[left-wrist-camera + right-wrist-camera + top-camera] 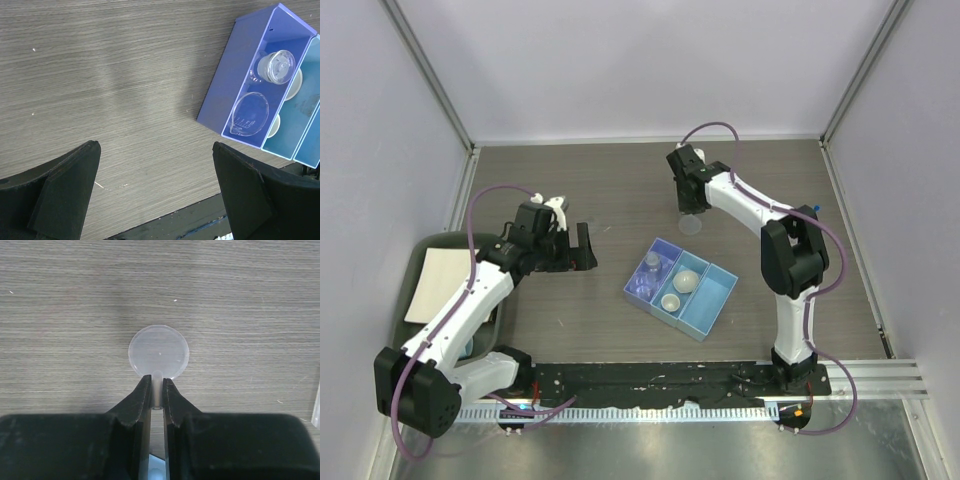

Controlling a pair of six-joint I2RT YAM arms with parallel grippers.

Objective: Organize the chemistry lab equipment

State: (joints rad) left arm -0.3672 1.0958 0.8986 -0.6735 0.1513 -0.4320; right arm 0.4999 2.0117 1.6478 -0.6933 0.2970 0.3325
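Observation:
My right gripper (692,207) is shut on the stem of the clear funnel (158,351), whose wide mouth rests face down on the table; in the right wrist view the gripper (157,381) pinches the stem. The funnel (691,223) is behind the blue divided tray (718,297). A clear glass beaker (250,114) lies in the tray's purple left compartment with another clear glass piece (275,67). Two white dishes (686,281) (670,301) sit in the middle compartment. My left gripper (582,248) (154,146) is open and empty, left of the tray. The tube rack is out of view.
A dark green tray (420,250) holding a white sheet (440,285) sits at the left edge under my left arm. A clear tube (316,407) lies at the right edge of the right wrist view. The black base rail (650,380) runs along the near edge.

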